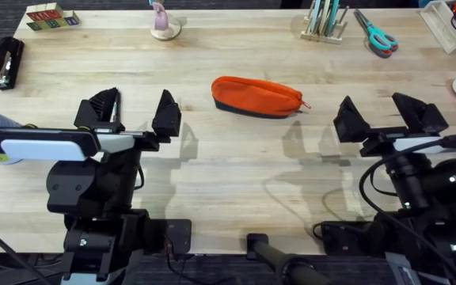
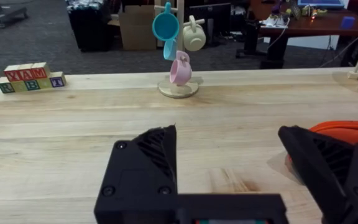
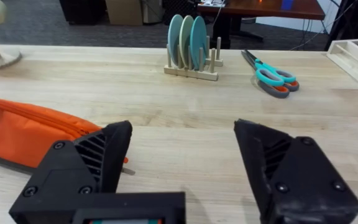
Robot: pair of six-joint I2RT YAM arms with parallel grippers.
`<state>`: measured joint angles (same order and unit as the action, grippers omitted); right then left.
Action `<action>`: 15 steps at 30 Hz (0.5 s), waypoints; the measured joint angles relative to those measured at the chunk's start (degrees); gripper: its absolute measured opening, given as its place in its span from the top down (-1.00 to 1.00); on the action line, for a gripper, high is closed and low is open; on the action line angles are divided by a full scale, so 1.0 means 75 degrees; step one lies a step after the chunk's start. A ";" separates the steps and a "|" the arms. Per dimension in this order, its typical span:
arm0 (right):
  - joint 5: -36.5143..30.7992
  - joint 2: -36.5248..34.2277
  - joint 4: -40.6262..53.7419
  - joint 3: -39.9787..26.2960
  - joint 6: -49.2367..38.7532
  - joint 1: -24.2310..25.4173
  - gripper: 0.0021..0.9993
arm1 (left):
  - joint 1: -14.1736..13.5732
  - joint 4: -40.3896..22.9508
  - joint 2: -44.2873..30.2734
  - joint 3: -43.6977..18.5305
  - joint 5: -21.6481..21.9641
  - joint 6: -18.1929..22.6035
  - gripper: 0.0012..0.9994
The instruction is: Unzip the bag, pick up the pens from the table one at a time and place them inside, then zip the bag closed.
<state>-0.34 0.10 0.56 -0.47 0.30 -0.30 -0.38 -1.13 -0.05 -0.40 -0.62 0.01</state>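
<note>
Both my left gripper (image 1: 133,113) and right gripper (image 1: 385,113) are hanging wide open and empty, flanking the oblong orange fabric pouch (image 1: 256,96) lying crosswise ahead, its red pull (image 1: 304,104) pointing toward the right one.

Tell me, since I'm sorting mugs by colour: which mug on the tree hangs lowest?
The pink mug, just above the tree's round base; the teal mug and cream mug hang higher up.

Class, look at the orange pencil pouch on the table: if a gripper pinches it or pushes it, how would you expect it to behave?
The bag looks like soft fabric, so it would probably sag or fold if pinched at one end. It lies flat on its long side on the table, so it should slide when pushed, not roll or tip. Its low, slack shape suggests it is light.
</note>
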 joint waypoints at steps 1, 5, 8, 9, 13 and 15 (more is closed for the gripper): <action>0.0000 0.0000 0.0000 0.0000 0.0000 0.0000 -0.99 | 0.0000 0.0000 0.0000 0.0000 0.0000 0.0000 -0.99; 0.0000 0.0000 0.0093 -0.0012 0.0015 0.0000 -0.99 | 0.0000 0.0000 0.0000 0.0000 0.0001 0.0000 -0.99; 0.0000 0.0000 0.0137 -0.0015 0.0016 0.0000 -1.00 | 0.0000 0.0000 0.0000 0.0000 0.0000 0.0000 -0.99; 0.0000 0.0000 0.0143 -0.0015 0.0017 0.0000 -1.00 | 0.0000 0.0000 0.0000 0.0000 0.0002 0.0000 -0.99; 0.0000 0.0000 0.0146 -0.0017 0.0015 0.0000 -1.00 | 0.0000 0.0006 0.0000 0.0000 0.0000 0.0003 -0.99; -0.0012 0.0000 0.0145 -0.0017 0.0015 0.0000 -1.00 | -0.0002 0.0006 0.0000 0.0000 0.0002 0.0006 -0.99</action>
<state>-0.43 0.10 1.64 -0.60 0.40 -0.30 -0.40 -1.08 -0.05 -0.40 -0.61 0.05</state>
